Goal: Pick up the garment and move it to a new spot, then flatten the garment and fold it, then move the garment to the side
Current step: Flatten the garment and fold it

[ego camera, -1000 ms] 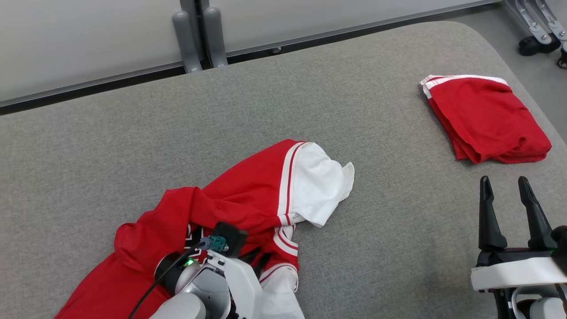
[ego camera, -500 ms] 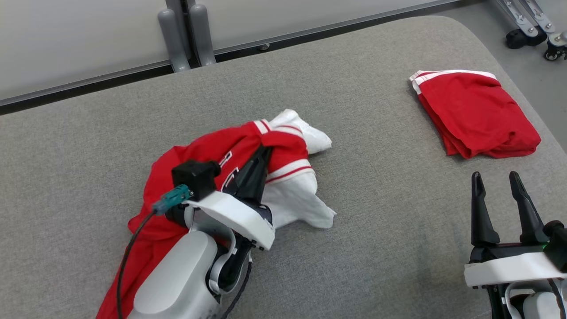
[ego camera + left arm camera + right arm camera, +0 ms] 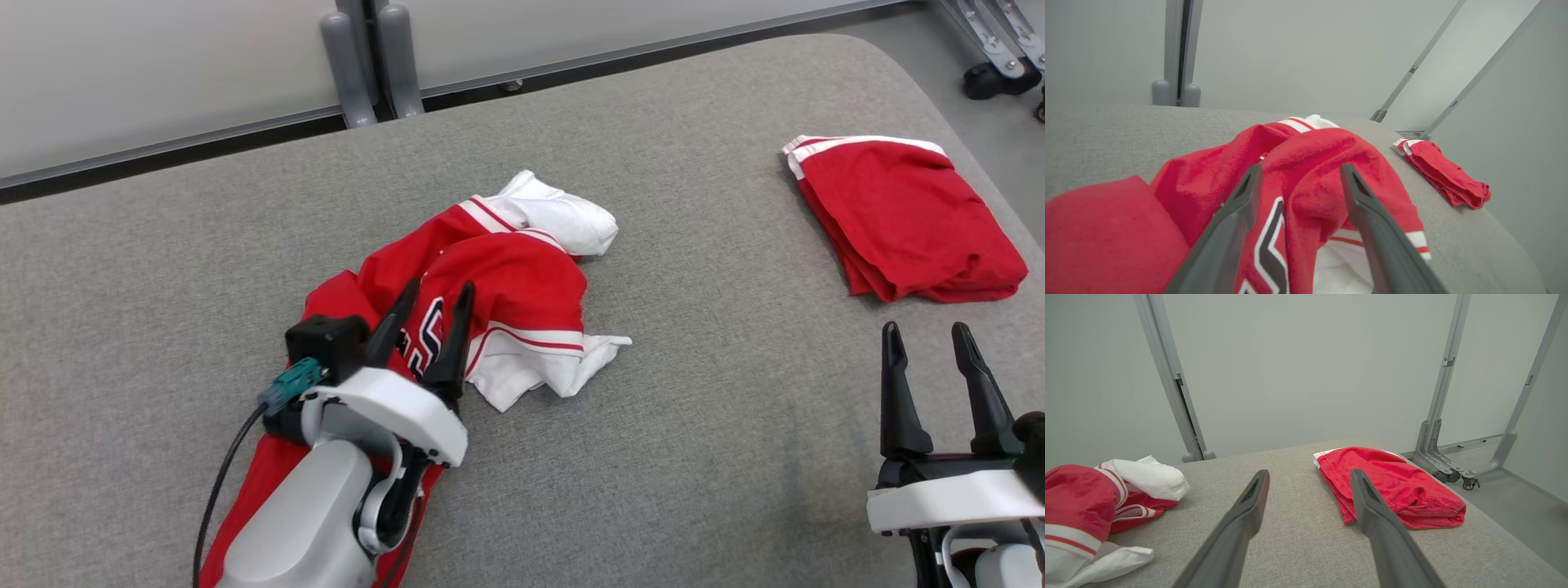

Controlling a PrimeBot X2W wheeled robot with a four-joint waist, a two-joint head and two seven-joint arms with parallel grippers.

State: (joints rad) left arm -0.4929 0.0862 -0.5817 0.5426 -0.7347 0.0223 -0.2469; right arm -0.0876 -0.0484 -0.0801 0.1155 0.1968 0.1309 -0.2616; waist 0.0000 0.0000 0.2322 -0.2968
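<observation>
The red and white jersey [image 3: 510, 282] is being found crumpled in a heap on the grey padded table [image 3: 694, 425], well apart from the folded red garment [image 3: 906, 216] and to that garment's left. One white sleeve [image 3: 563, 216] is being seen bunched at the heap's far end, on the side towards the folded red garment.

The left gripper [image 3: 439, 284] is being held released above the middle of the heap, by the lettering. Its fingers are being kept spread and no cloth is being pinched, although a red fold is rising between them in the left wrist view [image 3: 1301, 167]. Whether the fingers are touching that fold is not being shown clearly.

The right gripper [image 3: 926, 327] is being held released and empty, near the folded red garment, on the robot's side of it.

The jersey is being judged light, soft and limp: sagging and slipping of layers are to be expected, and single-point lifting is being judged likely to leave it bunched. Hold is being recommended at a striped hem or at the shoulder seams, one layer at a time.
</observation>
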